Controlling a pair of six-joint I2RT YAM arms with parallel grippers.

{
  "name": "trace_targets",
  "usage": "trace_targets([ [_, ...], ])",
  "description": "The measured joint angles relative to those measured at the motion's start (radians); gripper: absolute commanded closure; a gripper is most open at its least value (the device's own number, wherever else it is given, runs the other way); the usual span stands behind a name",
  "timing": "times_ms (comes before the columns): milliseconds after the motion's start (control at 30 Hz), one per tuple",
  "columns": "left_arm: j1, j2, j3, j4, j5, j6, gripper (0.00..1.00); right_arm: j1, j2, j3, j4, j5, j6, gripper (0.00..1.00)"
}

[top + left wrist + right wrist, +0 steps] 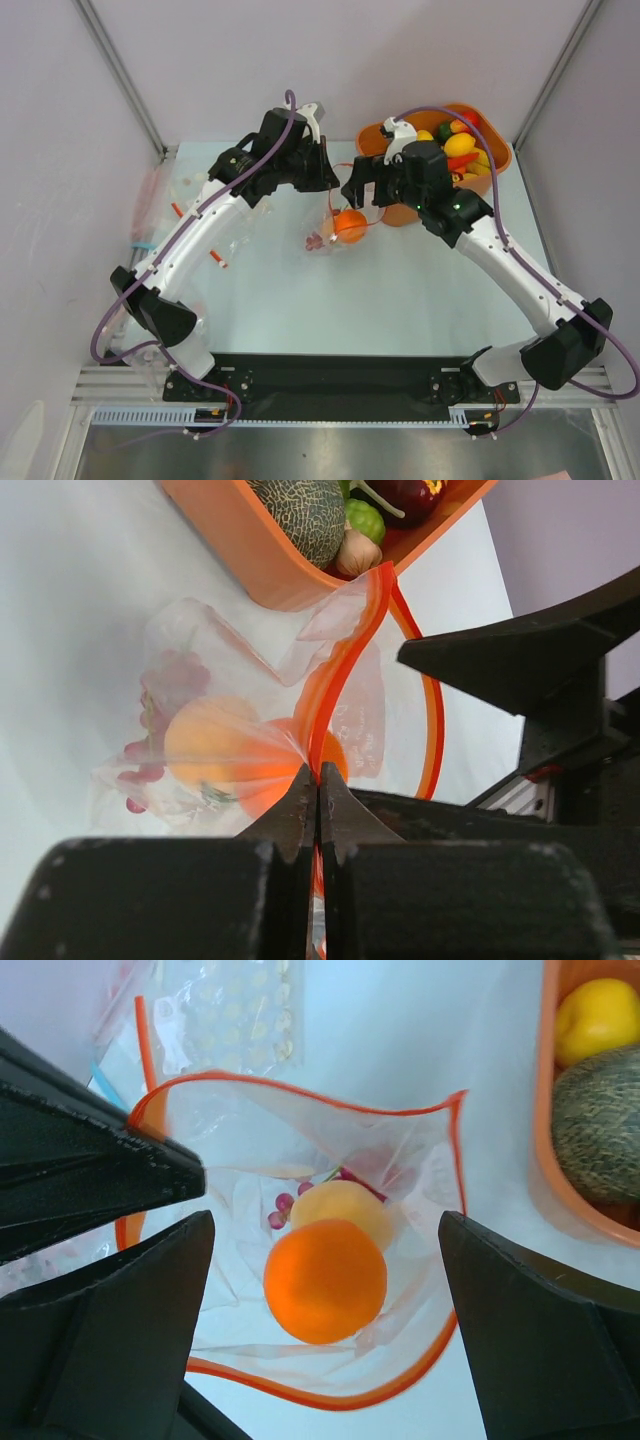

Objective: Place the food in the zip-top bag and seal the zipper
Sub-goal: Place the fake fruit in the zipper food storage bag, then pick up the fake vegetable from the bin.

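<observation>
The clear zip-top bag (322, 236) hangs open at the table's centre. My left gripper (318, 780) is shut on its red-orange zipper (345, 660), pinching the strip at one side of the mouth and holding it up. Inside the bag lie an orange (325, 1280), a yellow mango (345, 1210) and purple grapes (280, 1210). My right gripper (325, 1222) stands open straight above the bag's mouth with nothing between its fingers. In the top view the left gripper (325, 182) and the right gripper (358, 192) sit close together over the bag.
An orange tub (500, 160) with more toy fruits and vegetables stands at the back right, just behind the right wrist. Its wall (548, 1160) is close to the bag. Spare clear bags (160, 200) lie on the left of the table.
</observation>
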Motion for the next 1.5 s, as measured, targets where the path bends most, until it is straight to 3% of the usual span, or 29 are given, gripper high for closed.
trace_targets([
  [667, 0.0, -0.001, 0.0, -0.001, -0.011, 0.002, 1.0, -0.274, -0.02, 0.063, -0.132, 0.017, 0.053, 0.01],
  [1500, 0.0, -0.005, 0.0, -0.029, -0.036, 0.018, 1.0, -0.323, 0.182, 0.284, -0.306, 0.077, 0.119, 0.0],
])
